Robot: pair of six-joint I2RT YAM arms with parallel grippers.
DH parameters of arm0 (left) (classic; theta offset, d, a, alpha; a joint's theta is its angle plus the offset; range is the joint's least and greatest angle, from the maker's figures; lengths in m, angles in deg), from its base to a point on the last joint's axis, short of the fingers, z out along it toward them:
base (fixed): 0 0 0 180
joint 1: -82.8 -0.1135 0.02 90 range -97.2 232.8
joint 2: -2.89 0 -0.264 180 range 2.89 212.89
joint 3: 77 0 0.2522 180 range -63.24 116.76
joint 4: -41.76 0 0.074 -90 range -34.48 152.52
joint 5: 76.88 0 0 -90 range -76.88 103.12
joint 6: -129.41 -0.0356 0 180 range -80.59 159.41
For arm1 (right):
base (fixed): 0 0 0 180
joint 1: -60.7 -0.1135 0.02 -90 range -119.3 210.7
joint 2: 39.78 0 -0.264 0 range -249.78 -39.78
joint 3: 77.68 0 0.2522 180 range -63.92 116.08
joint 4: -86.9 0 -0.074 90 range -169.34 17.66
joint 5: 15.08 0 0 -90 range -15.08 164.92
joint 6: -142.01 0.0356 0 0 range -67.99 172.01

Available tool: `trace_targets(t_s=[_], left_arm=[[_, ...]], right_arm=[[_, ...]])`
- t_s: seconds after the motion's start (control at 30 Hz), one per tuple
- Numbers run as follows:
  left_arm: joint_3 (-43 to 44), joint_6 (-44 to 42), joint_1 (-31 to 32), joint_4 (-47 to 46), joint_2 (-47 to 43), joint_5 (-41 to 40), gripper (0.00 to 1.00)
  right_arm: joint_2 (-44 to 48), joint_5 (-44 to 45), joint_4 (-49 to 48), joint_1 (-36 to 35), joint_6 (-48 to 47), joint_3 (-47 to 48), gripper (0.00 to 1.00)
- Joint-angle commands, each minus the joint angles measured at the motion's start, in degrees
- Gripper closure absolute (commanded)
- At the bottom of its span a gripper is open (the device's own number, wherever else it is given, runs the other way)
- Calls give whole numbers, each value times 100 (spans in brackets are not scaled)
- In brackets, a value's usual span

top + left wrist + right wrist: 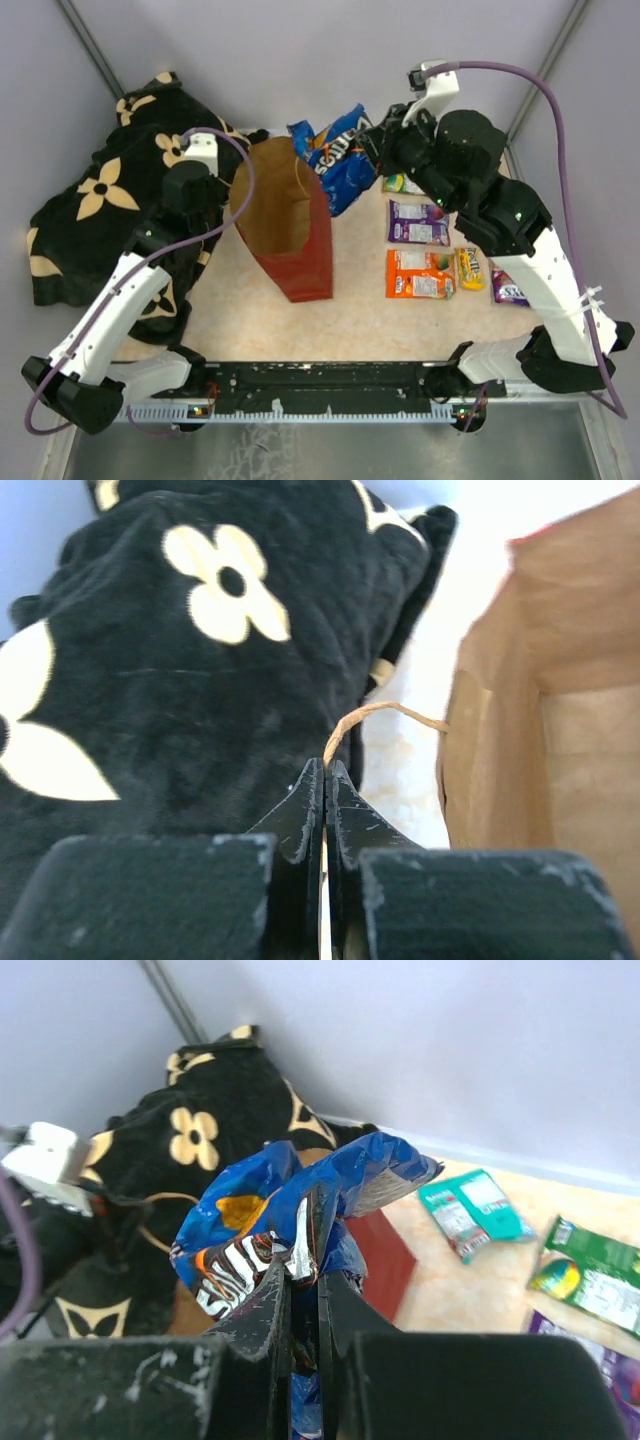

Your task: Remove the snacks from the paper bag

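though unseen overhead, teal packet clear from right wrist

blue bag | white logo letters (creased, not readable)

You see a red paper gift bag with a plain brown kraft inside and a tan cord handle. The shiny crinkled Doritos bag is deep blue with orange and white print. The soft blanket is black, patterned with cream flowers. On the mottled beige tabletop lie a purple packet, an orange packet, a yellow packet, a green packet and a teal packet.
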Motion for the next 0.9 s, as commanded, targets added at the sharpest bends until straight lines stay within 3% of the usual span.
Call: trace_targets(t_s=[0.0,0.27,0.37,0.53,0.73,0.77,0.8,0.87], left_arm=[[345,-246,-439,53,-64,-149,100],[867,-616,-906,89,167,-133,100],[797,-652,-941,141,208,-167,100],[584,-805,-1088,-24,188,-219,100],[1199,-835,-1363,297,550,-12,99],[1345,-807,-1388,395,631,29,95],[1596,-747,-1404,521,717,112,79],[1979,-612,-1410,800,836,394,23]], right_arm=[[454,-423,-323,658,119,-141,100],[780,-963,-625,1357,620,-1036,100],[916,-1468,-828,1749,753,-1207,100],[701,-1809,-797,1812,841,-1296,100],[514,-2026,-1454,1891,1281,-2666,100],[435,-2113,-1561,1913,1365,-2821,100],[323,-2218,-1643,1914,1442,-2905,100],[130,-2463,-1824,1912,1588,-3024,100]])
